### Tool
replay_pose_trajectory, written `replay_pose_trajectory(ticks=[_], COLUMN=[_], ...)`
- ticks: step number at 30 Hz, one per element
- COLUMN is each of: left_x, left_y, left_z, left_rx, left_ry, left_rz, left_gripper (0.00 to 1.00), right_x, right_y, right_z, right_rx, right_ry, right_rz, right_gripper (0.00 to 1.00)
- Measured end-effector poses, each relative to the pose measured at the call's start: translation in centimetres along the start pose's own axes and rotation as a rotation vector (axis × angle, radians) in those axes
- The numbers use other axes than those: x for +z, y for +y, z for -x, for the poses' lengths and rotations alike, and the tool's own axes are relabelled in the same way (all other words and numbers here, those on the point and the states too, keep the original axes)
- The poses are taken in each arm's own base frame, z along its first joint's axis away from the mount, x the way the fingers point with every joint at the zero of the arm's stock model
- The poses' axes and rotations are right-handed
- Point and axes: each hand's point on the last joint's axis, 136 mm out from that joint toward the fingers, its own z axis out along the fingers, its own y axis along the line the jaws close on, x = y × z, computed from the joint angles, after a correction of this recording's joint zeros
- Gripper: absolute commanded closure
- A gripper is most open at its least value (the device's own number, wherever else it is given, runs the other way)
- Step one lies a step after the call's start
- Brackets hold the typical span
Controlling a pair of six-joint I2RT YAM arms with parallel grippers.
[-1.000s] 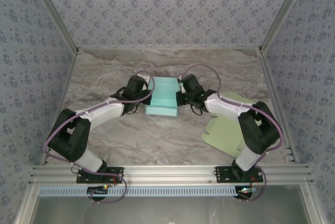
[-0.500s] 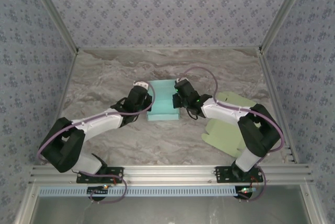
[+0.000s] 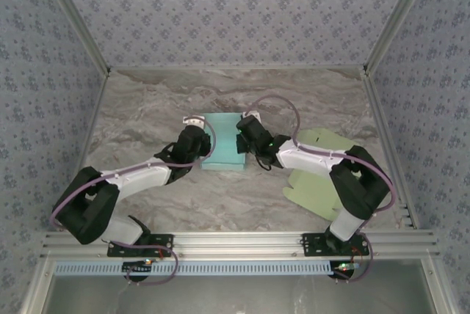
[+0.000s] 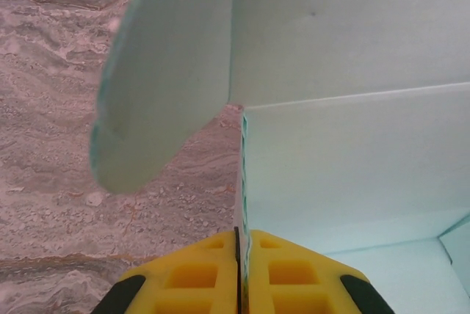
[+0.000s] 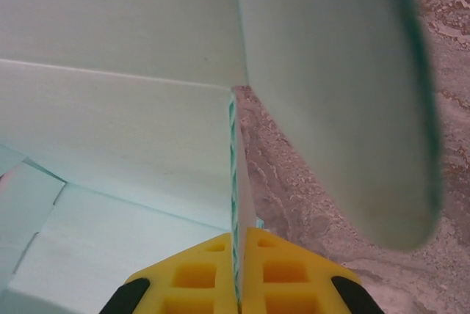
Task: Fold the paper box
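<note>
Left gripper [image 4: 239, 255] and right gripper [image 5: 236, 263] each pinch one side wall of the box [image 3: 222, 141], fold part-way

Left fingers [image 4: 192, 274] are closed flat on the thin upright edge of the left wall [image 4: 243, 182], with no gap between them beyond the card itself; right fingers [image 5: 290, 274] likewise closed on the right wall [image 5: 233, 182]. Past each grip a rounded flap [image 4: 158, 86] stands out from the wall's far end, over the table [image 4: 51, 72], not yet tucked in. Judged reason for the hold: clamping both walls upright at once keeps the box square while the far panel and flaps are brought round. In the top view the box sits on the table between the two wrists, roughly central. A pale green sheet [image 3: 316, 182] lies flat to its right, apart from it and partly under the right arm
</note>
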Motion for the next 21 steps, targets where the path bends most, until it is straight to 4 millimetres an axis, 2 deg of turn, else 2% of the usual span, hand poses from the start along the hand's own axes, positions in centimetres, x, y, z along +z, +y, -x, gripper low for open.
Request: replay_pose_trajectory(ticks=[4,8,12,21], left_x=[-0.2,-0.7,-1.0,-1.0], left_y=[0.1,0.5,0.7,0.5], left_z=[-1.1,-1.3,-1.5,-1.5], left_rx=[-0.012,-0.035,-0.058,-0.087], left_ry=[-0.008,-0.029,-0.044,-0.054], left_rz=[-0.007,-0.01,-0.015,-0.023], left_gripper=[0.92,0.92,0.92,0.92], right_x=[-0.1,-0.5,-1.1,-0.5], right_y=[0.4,1.2,1.6,2.4], right_z=[-1.0,-1.5,-1.9,-2.6], right_rx=[-0.007,-0.004,0.009,0.092], right_ry=[-0.003,-0.035,-0.065,-0.047], right_rz=[-0.023,-0.063,-0.104,-0.11], right_gripper=[0.93,1.0,1.0,0.82])
